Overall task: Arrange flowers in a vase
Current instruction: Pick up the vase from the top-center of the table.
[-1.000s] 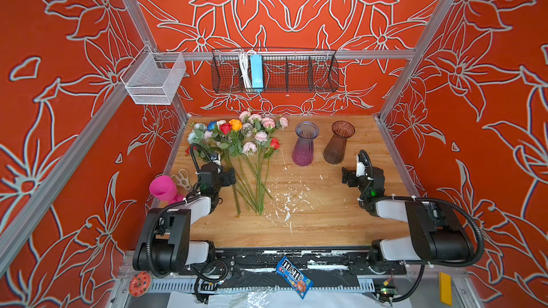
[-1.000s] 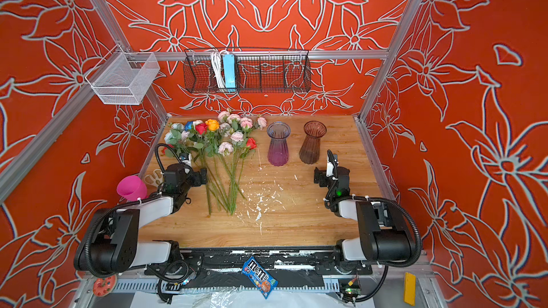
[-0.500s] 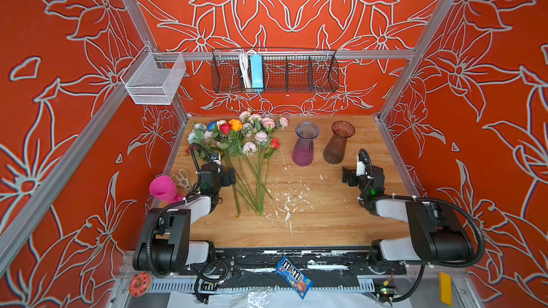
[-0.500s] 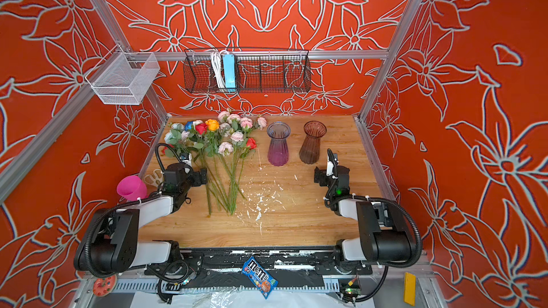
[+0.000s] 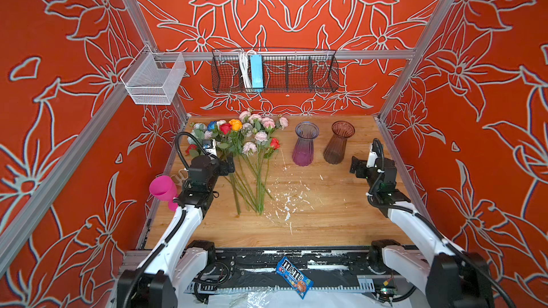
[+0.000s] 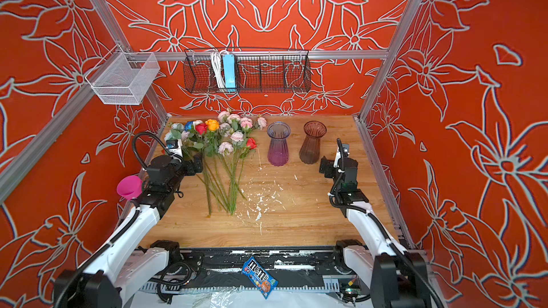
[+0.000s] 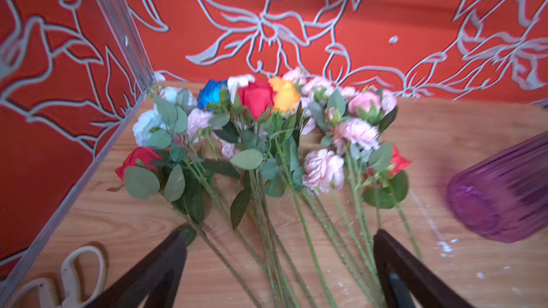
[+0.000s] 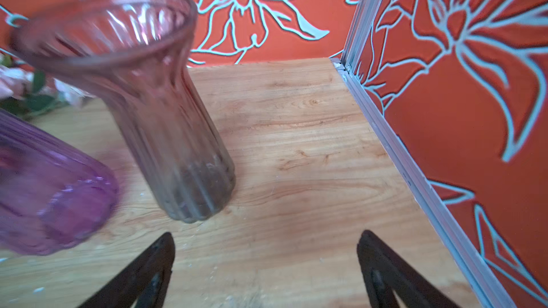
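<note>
The flowers (image 5: 261, 136) lie in a loose bunch on the wooden table (image 5: 326, 217) at the back left, blooms toward the back wall and green stems toward the front; both top views show them (image 6: 237, 136). A purple vase (image 5: 304, 145) and a brown vase (image 5: 338, 143) stand upright to their right. My left gripper (image 5: 229, 165) is open, high over the stems, which run between its fingers in the left wrist view (image 7: 280, 235). My right gripper (image 5: 354, 167) is open and empty just right of the brown vase (image 8: 160, 114), over bare wood (image 8: 267, 234).
A pink cup (image 5: 162, 188) and white-handled scissors (image 7: 74, 274) sit at the left edge. A black wire basket (image 5: 274, 71) and a white mesh basket (image 5: 154, 80) hang on the walls. White flecks (image 5: 284, 202) dot mid-table. A candy packet (image 5: 293, 277) lies on the front rail.
</note>
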`<state>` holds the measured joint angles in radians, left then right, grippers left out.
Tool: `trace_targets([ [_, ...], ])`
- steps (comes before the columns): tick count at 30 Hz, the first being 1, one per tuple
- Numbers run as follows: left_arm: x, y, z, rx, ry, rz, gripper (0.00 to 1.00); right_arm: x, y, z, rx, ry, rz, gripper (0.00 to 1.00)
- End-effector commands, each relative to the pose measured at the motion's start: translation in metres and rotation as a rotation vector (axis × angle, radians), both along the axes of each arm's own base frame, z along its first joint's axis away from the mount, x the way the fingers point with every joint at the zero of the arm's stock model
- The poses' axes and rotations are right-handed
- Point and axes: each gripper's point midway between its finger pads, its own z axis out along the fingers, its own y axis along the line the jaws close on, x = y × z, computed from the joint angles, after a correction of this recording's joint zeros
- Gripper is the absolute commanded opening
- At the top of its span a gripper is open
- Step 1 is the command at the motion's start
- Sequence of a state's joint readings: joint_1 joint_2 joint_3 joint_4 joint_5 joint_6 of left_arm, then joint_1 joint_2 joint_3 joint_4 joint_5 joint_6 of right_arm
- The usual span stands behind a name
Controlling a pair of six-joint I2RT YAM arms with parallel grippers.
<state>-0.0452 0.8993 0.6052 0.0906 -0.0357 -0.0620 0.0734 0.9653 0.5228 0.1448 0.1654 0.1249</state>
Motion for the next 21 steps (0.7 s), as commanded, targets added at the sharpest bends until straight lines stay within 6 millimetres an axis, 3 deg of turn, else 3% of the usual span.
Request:
trace_targets([
  [1, -0.015, -0.016, 0.034, -0.093, -0.001, -0.062, 0.97, -0.025, -0.01, 0.018, 0.119, 0.057, -0.133, 0.97],
  [3, -0.023, -0.02, 0.059, -0.19, -0.014, -0.063, 0.98, -0.036, -0.005, 0.033, 0.192, 0.059, -0.126, 0.97],
  [5, -0.033, -0.009, 0.071, -0.365, 0.016, 0.057, 0.97, -0.043, 0.002, 0.047, 0.285, 0.026, -0.112, 0.97],
  [7, -0.047, -0.008, 0.071, -0.482, 0.089, 0.115, 0.97, -0.053, -0.003, 0.052, 0.458, -0.051, -0.19, 0.98],
  [11, -0.07, -0.002, 0.068, -0.562, 0.022, 0.146, 0.97, -0.056, 0.02, 0.073, 0.574, -0.148, -0.046, 0.96],
  [14, -0.081, -0.007, 0.076, -0.619, -0.123, 0.079, 0.98, -0.053, 0.029, 0.076, 0.544, -0.082, 0.002, 0.82],
  [17, -0.09, -0.003, 0.077, -0.61, -0.137, 0.093, 0.98, -0.05, 0.036, 0.077, 0.52, 0.033, 0.024, 0.52],
  [21, -0.086, -0.007, 0.06, -0.571, -0.006, 0.103, 0.98, -0.048, 0.051, 0.08, 0.521, 0.161, 0.079, 0.41],
])
